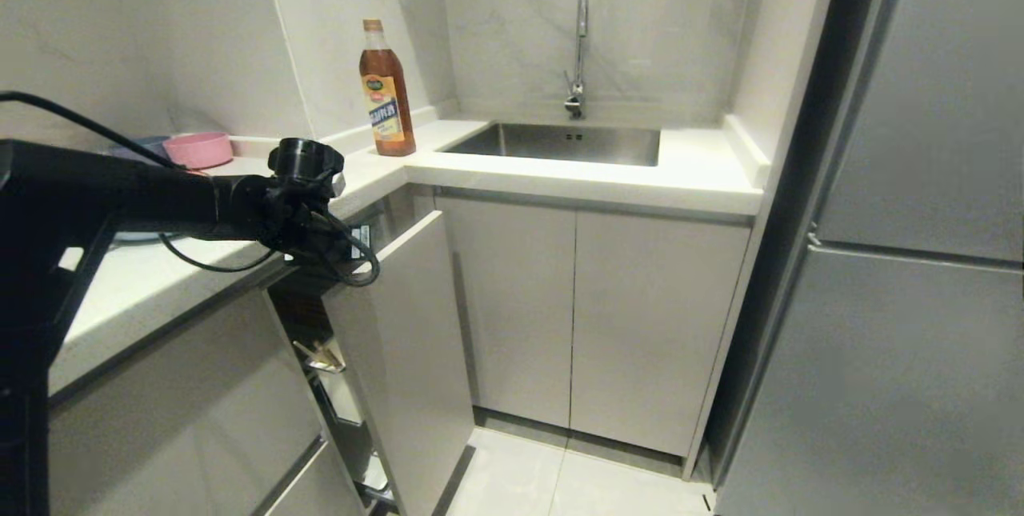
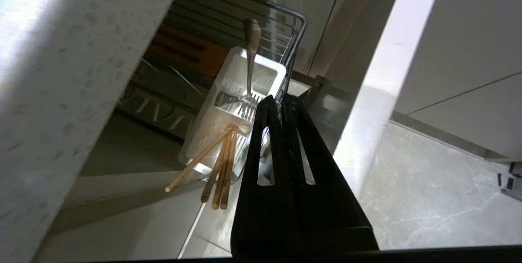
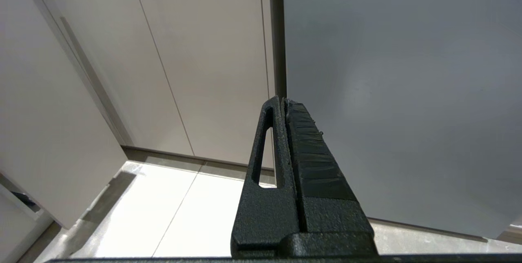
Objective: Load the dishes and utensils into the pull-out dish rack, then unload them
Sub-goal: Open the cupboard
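Black left arm [image 1: 160, 204] is reaching forward, its black left gripper [image 2: 281, 102] pointing down, fingers pressed together; black right gripper [image 3: 283, 102] is hanging closed.

bottle [image 1: 386, 92]: one
tap [image 1: 578, 52]: one
sink [image 1: 560, 144]: one
pink bowl [image 1: 198, 150]: one
chopsticks [image 2: 218, 165]: four
spoon [image 2: 251, 61]: one
cup [image 2: 212, 132]: one
grippers [image 2: 281, 102]: two

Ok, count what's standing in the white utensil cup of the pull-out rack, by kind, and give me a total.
Pale wooden chopsticks: 4 single sticks
Slim long-handled steel spoon: 1
Total in the white plastic utensil cup: 5
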`<state>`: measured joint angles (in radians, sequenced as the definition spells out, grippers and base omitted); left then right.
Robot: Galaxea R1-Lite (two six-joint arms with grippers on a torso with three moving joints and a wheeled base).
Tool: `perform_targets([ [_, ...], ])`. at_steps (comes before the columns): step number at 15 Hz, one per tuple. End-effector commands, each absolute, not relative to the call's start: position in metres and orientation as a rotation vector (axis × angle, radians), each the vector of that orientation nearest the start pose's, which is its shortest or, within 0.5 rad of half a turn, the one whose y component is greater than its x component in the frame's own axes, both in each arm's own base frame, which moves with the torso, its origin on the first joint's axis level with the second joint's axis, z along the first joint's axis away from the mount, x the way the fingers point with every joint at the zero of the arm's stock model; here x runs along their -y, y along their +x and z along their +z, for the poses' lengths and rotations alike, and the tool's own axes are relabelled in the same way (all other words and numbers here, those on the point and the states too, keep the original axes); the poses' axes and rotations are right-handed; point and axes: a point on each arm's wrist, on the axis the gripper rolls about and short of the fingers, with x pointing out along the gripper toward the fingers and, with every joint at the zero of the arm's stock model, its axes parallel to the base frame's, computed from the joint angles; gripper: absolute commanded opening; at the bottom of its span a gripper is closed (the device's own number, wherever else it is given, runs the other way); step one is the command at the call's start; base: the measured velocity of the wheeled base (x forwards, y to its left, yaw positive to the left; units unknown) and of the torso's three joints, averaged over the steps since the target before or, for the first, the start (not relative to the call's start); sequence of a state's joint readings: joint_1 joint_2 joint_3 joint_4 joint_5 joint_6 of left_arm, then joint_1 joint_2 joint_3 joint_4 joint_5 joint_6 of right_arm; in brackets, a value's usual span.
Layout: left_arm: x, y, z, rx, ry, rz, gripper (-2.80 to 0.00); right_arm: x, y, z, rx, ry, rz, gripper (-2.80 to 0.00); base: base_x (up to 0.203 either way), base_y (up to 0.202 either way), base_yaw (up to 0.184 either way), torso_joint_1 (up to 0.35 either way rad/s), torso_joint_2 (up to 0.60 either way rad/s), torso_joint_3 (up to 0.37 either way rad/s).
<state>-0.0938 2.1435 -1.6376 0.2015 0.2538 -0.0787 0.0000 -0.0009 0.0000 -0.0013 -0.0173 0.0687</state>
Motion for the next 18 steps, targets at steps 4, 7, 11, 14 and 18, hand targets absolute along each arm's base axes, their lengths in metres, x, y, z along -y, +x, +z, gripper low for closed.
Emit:
perform_targets([
  [4, 0.039, 0.432, 0.154, -0.728, 0.049, 0.161, -2.8, 0.0, -0.023, 0.076, 0.002, 0.069, -0.017, -2.8, 0.0, 0.0, 0.0, 0.0, 0.0, 0.0],
  [7, 0.043, 0.431, 0.152, -0.739, 0.038, 0.136, -2.8, 0.0, -0.023, 0.076, 0.002, 0.069, -0.017, -2.8, 0.0, 0.0, 0.0, 0.0, 0.0, 0.0],
  [11, 0.058, 0.426, 0.152, -0.765, -0.006, 0.097, -2.8, 0.0, -0.023, 0.076, 0.002, 0.069, -0.017, -2.8, 0.0, 0.0, 0.0, 0.0, 0.0, 0.0],
  [14, 0.074, 0.421, 0.154, -0.77, -0.05, 0.065, -2.8, 0.0, -0.023, 0.076, 0.002, 0.069, -0.017, -2.8, 0.0, 0.0, 0.0, 0.0, 0.0, 0.0],
  [18, 0.09, 0.411, 0.159, -0.818, -0.102, -0.014, -2.8, 0.0, -0.023, 0.076, 0.002, 0.069, -0.017, -2.8, 0.0, 0.0, 0.0, 0.0, 0.0, 0.0],
])
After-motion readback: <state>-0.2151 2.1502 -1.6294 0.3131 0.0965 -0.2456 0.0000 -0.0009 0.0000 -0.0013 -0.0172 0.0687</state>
